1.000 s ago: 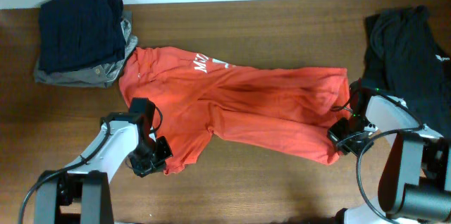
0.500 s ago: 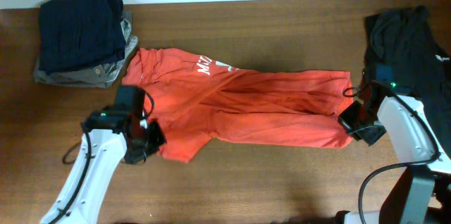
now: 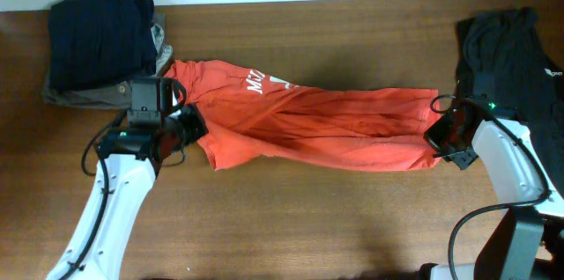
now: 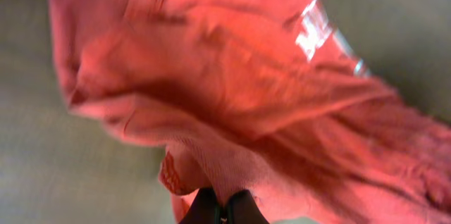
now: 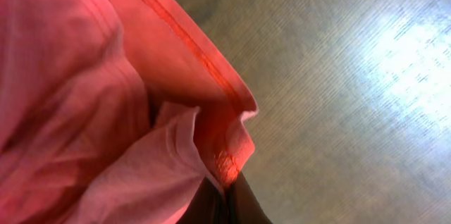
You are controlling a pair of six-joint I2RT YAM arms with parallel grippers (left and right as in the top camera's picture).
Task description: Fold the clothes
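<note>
Evidently both sets of jaws are pinched fully closed on cloth: the left gripper (image 3: 189,126) on the sleeve-side edge of the orange-red T-shirt (image 3: 308,126), the right gripper (image 3: 438,135) on its hem, probably to fold its near side over toward the far side. Folded navy and grey garments (image 3: 101,42) crowd the far left corner beside the collar; a black garment (image 3: 511,60) lies near the right edge
</note>
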